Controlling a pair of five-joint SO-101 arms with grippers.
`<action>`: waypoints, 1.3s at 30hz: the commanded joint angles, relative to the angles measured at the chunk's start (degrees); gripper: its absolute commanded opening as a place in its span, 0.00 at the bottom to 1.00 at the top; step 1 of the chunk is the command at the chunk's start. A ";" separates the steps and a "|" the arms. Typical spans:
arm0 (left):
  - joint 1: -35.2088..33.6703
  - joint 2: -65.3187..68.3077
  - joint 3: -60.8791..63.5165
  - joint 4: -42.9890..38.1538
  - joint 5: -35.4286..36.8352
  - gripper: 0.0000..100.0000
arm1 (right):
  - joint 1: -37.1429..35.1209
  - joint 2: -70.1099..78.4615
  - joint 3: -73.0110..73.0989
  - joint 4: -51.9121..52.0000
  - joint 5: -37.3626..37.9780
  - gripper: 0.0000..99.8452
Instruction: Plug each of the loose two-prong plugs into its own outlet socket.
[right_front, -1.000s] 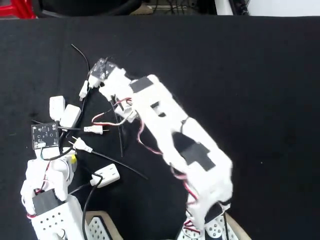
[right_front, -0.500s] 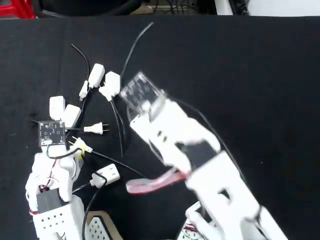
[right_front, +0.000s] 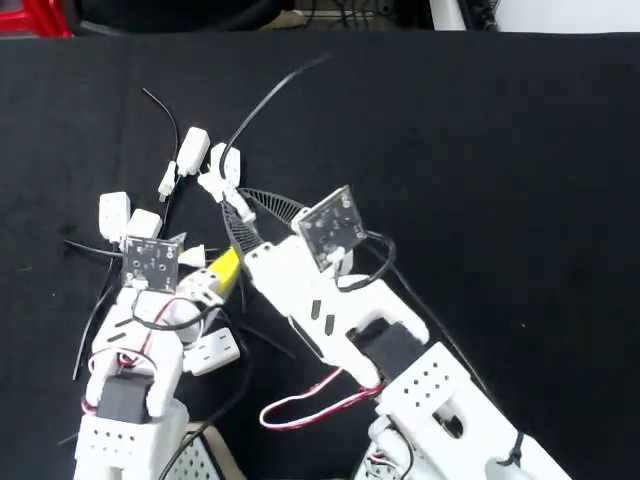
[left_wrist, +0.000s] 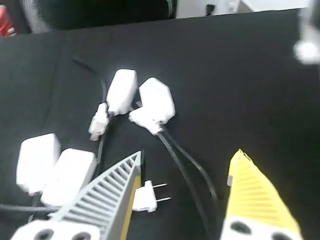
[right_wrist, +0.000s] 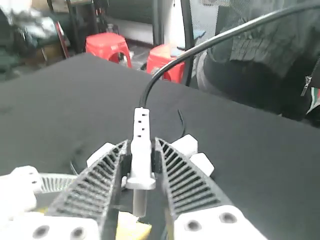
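Right gripper (right_wrist: 140, 143) was clamped on the white two-prong plug (right_wrist: 139, 125) with its black cord (right_wrist: 200, 47). Left gripper (left_wrist: 188, 155) hung wide open over the small white two-prong plug (left_wrist: 148, 195) lying on the black table (left_wrist: 240, 75); grabbing it and aligning prongs looked next.

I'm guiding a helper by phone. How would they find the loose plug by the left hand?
On the black table, find the left hand, open, with a grey finger and a yellow finger. A small white plug lies right beside the grey finger. Its two bare prongs point toward the yellow finger, unlike the bigger white sockets nearby.
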 joint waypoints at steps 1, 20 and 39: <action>1.71 -0.53 -2.51 -1.49 0.97 0.27 | 2.46 -1.80 -0.31 -0.18 -3.34 0.01; 2.68 -0.62 -12.44 -1.49 14.95 0.28 | -0.09 -14.11 3.74 10.64 -9.41 0.01; 10.77 -0.44 -5.41 1.58 3.25 0.28 | 2.64 -14.11 2.59 7.74 -2.90 0.01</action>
